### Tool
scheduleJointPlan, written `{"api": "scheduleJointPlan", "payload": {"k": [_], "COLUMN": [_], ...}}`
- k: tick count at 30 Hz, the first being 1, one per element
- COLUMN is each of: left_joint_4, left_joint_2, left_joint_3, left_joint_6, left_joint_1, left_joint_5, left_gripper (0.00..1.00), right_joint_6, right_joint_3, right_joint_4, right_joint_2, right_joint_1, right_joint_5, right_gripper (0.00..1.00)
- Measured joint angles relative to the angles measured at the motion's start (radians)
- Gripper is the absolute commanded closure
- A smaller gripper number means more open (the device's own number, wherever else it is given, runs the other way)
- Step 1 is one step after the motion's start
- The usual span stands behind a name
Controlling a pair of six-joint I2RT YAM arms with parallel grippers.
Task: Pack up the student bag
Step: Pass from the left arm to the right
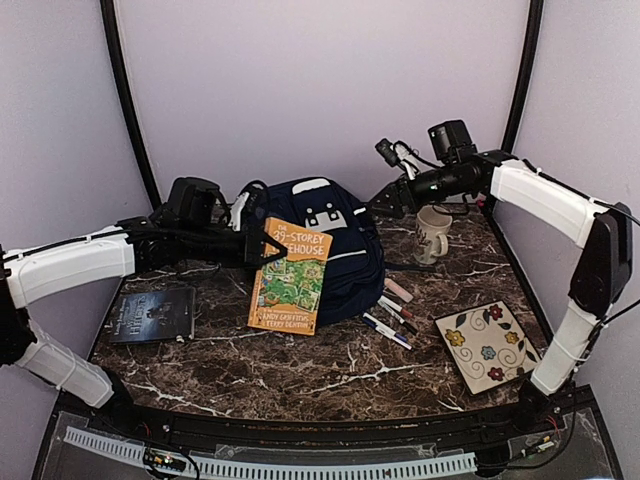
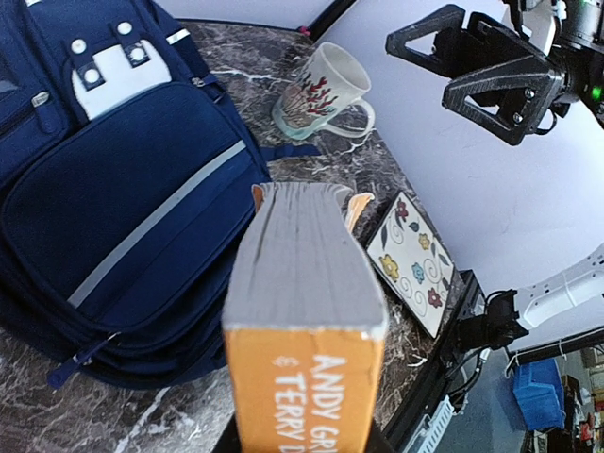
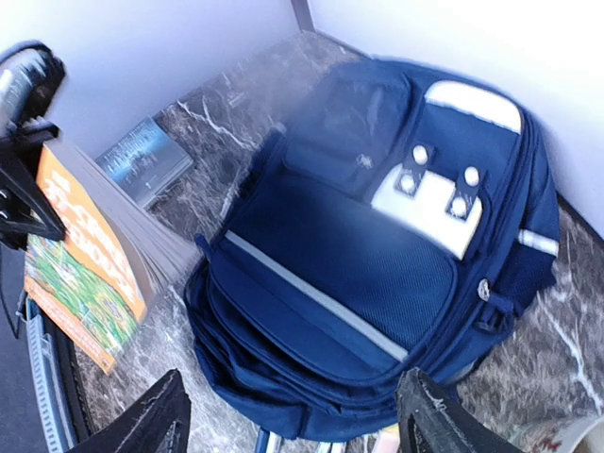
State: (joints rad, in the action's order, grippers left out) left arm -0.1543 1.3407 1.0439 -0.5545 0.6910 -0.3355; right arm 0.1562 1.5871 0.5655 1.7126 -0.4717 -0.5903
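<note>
The navy student bag lies flat at the back middle of the table, white patch up; it also shows in the left wrist view and the right wrist view. My left gripper is shut on an orange paperback book, holding it tilted above the table by the bag's left side; its page edge and spine fill the left wrist view. My right gripper is open and empty, hovering above the bag's far right, beside the mug; its fingertips frame the bag's lower edge.
A dark book lies at the left. A floral mug stands right of the bag. Several pens and markers lie by the bag's lower right. A square flowered plate sits front right.
</note>
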Motion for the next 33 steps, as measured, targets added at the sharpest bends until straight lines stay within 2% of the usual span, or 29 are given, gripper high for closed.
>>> {"api": "scheduleJointPlan", "payload": {"k": [3, 5, 10, 15, 20, 22, 26, 33], "left_joint_4": [0.075, 0.123, 0.236, 0.336, 0.406, 0.421, 0.437, 0.460], "left_joint_2": [0.032, 0.045, 0.093, 0.129, 0.142, 0.142, 0.148, 0.148], "left_joint_3": [0.003, 0.004, 0.023, 0.026, 0.027, 0.027, 0.027, 0.019], "left_joint_6": [0.002, 0.001, -0.009, -0.030, -0.034, -0.034, -0.033, -0.016], "left_joint_1": [0.000, 0.000, 0.000, -0.002, -0.002, -0.002, -0.002, -0.009], "left_joint_5": [-0.050, -0.082, -0.167, -0.280, -0.393, -0.420, -0.452, -0.453], "left_gripper": [1.00, 1.00, 1.00, 1.00, 1.00, 1.00, 1.00, 1.00], "right_joint_6": [-0.030, -0.055, -0.079, -0.055, -0.020, -0.018, -0.009, -0.051], "right_joint_3": [0.032, 0.037, 0.033, 0.028, -0.005, -0.034, -0.060, -0.114], "right_joint_4": [-0.020, -0.042, -0.072, -0.070, -0.064, -0.065, -0.068, -0.129], "right_joint_2": [0.000, 0.000, 0.012, 0.024, 0.039, 0.040, 0.040, 0.040], "right_joint_1": [0.007, 0.002, -0.027, -0.063, -0.084, -0.087, -0.091, -0.091], "right_joint_5": [-0.074, -0.146, -0.263, -0.314, -0.364, -0.396, -0.470, -0.614], "right_gripper": [0.10, 0.07, 0.06, 0.06, 0.11, 0.15, 0.34, 0.81]}}
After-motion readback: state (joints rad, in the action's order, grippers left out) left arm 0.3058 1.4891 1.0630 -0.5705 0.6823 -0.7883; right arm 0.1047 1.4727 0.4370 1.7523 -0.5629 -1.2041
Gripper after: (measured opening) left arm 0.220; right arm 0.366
